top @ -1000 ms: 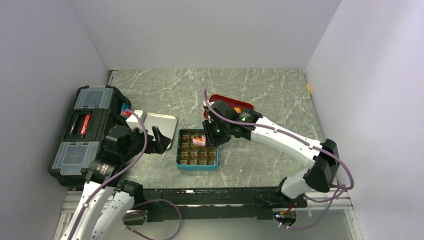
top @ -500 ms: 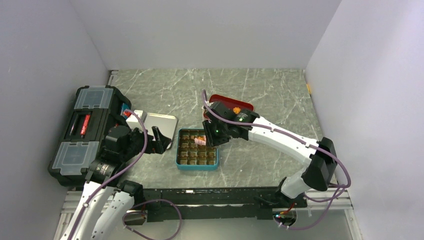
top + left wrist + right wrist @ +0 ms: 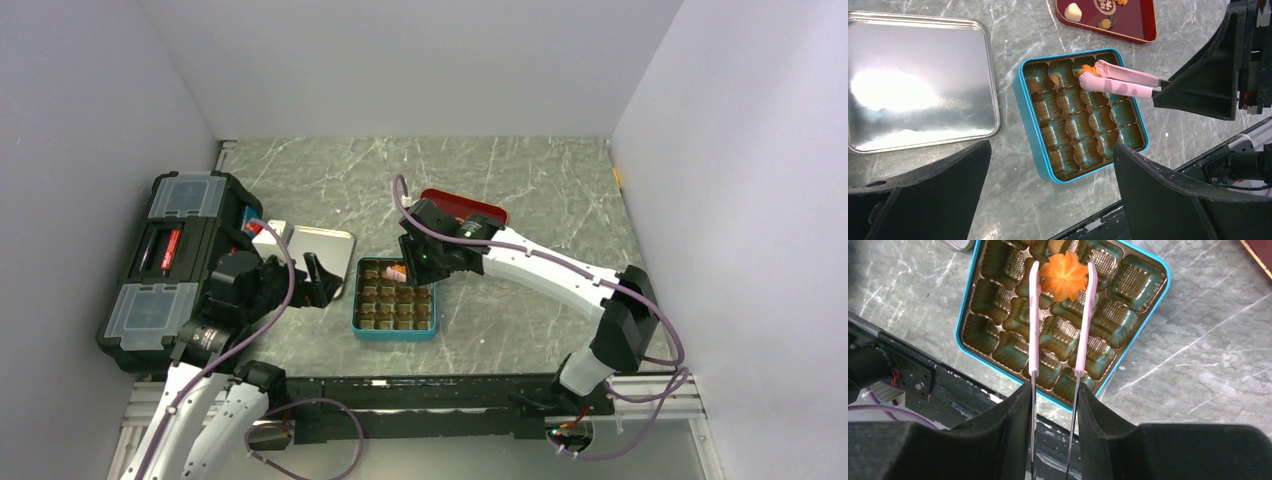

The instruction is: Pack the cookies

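The right end effector (image 3: 1054, 395) is drawn narrow, its two black fingers pressing the handles of thin pink tongs (image 3: 1034, 325) with paw-shaped tips. Between those tips sits an orange flower-shaped cookie (image 3: 1065, 276), pinched on both sides. The cookie lies well ahead of the fingers, at the far end of the tongs, and does not touch the end effector itself.

Cookie and tong tips are over the square teal tin (image 3: 1079, 125) with brown moulded compartments, at the row farthest from the arm bases. In the left wrist view it is about the third cup from the left in that row. Whether the cookie rests in the cup or hangs just above it cannot be told. The tin stands on the grey marbled bench (image 3: 520, 180), between the two arms.

Beyond the tin is a dark red tray (image 3: 1135, 20). On it lie a pale cream lump (image 3: 1073, 11), a small tan piece (image 3: 1105, 23) just beside it, and an orange cookie (image 3: 1104, 5), cut by the top edge of the left wrist view.

The left end effector (image 3: 1050, 150) is spread wide with nothing between its fingers. It hangs over the near left side of the tin, apart from it. A flat silver metal lid (image 3: 918, 80) with rounded corners lies on the bench just left of the tin. A black toolbox (image 3: 165, 255) with clear-lidded compartments stands at the bench's left edge.
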Controlling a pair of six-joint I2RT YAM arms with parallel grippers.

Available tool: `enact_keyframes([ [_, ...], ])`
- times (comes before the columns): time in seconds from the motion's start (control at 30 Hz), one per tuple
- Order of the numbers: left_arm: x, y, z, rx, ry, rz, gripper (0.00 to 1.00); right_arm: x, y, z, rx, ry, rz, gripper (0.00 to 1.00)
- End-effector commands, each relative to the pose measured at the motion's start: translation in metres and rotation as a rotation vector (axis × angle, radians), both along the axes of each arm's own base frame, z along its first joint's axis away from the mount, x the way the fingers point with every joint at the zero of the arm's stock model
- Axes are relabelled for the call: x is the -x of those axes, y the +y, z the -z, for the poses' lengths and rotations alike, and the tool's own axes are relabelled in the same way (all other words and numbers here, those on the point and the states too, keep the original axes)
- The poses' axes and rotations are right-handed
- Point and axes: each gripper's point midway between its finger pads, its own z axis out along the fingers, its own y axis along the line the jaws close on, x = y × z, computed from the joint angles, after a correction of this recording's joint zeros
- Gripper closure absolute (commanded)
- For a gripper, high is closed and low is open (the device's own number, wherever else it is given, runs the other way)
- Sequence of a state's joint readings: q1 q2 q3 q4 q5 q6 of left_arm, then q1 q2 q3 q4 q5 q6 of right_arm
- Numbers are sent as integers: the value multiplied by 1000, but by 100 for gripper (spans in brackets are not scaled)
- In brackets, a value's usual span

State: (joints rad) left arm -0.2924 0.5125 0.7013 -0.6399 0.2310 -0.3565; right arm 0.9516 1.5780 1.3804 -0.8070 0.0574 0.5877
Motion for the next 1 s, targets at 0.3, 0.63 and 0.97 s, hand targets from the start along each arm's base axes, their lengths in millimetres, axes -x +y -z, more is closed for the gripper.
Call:
enact_keyframes([
  [0.3, -4, -2, -16, 11, -59, 13, 1, -22, 8, -19, -48, -64, 52, 87],
  [0.63, -4, -2, -16, 10, -55, 11, 1, -24, 6, -17, -46, -69, 62, 82],
  [0.97, -4, -2, -16, 9, -57, 10, 1, -27, 3, -17, -40, -79, 81, 74],
])
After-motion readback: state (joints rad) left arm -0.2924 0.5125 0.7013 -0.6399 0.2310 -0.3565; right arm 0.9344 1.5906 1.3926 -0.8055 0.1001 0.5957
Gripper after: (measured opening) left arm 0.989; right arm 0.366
